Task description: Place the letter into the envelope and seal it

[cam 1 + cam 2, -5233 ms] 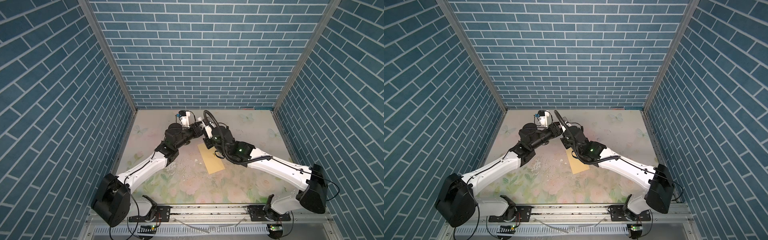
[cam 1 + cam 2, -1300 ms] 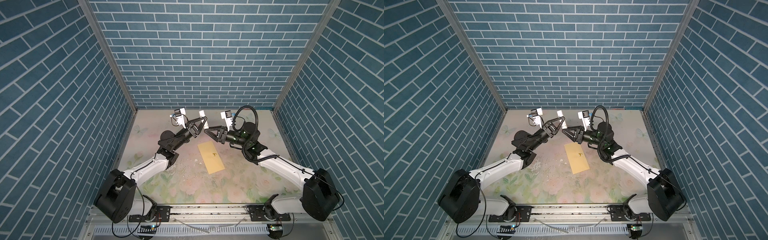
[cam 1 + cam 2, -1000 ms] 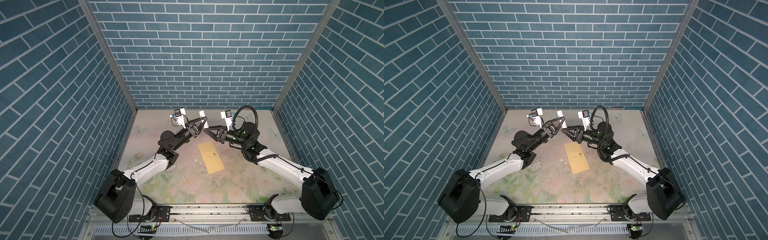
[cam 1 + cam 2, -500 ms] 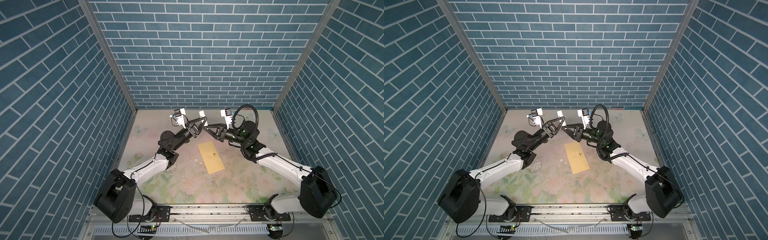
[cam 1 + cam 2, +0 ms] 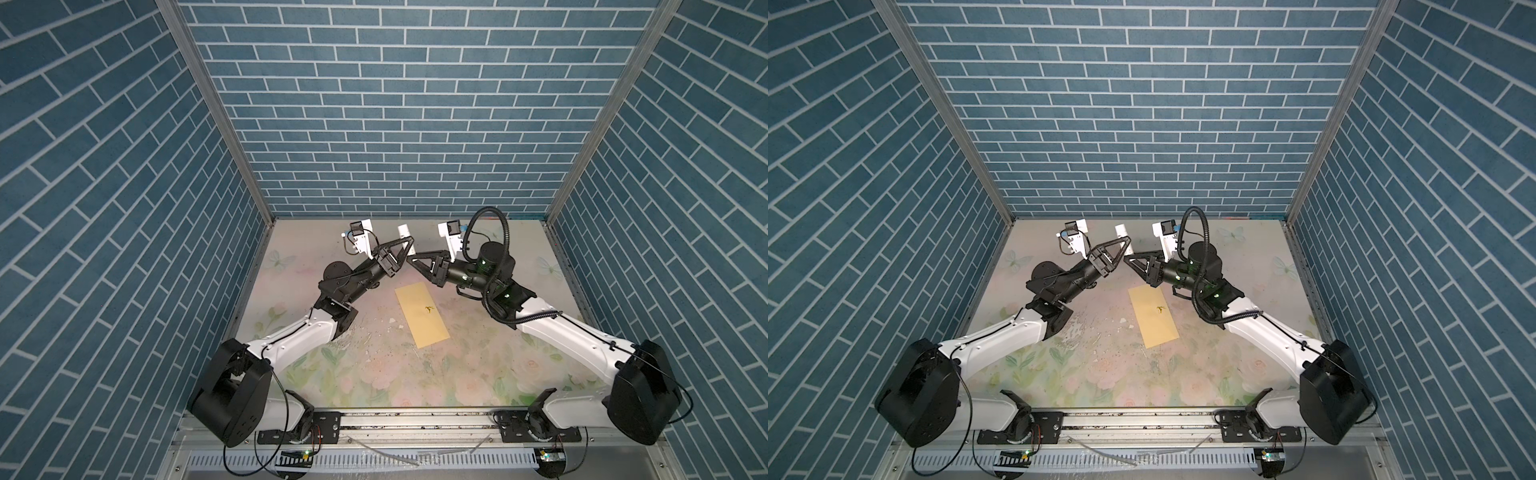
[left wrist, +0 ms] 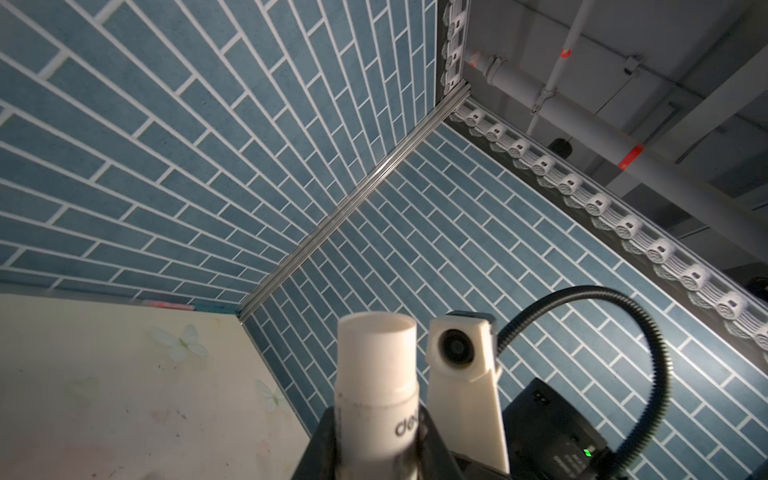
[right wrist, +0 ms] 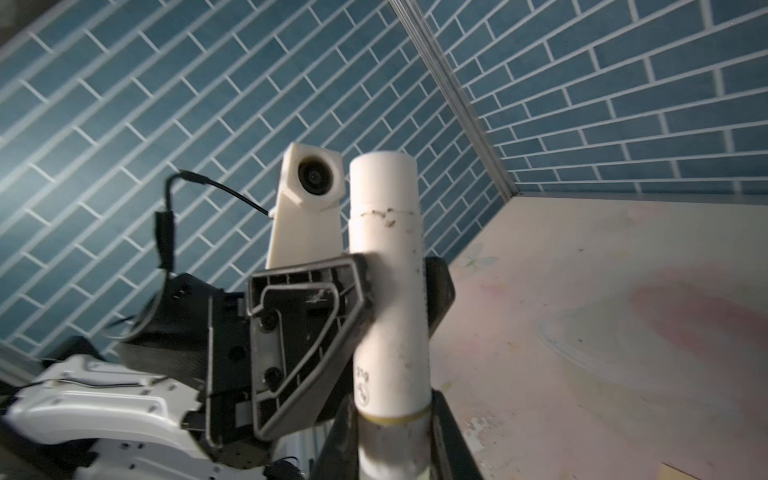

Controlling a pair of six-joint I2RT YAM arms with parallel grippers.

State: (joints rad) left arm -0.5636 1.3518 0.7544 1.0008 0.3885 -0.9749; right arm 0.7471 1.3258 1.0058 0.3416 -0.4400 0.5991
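Floral table [image 5: 374, 374]: envelope [image 5: 422, 314] flat, long axis front-to-back; left gripper [image 5: 407, 246], right gripper [image 5: 411, 259] both clamp glue stick [image 7: 384, 249]

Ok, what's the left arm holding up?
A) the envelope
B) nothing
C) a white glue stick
C: the left end effector is clamped on the glue stick, and the envelope lies flat on the table.

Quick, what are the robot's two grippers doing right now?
Left gripper: closed on the glue stick.
Right gripper: closed on the same glue stick's other end.
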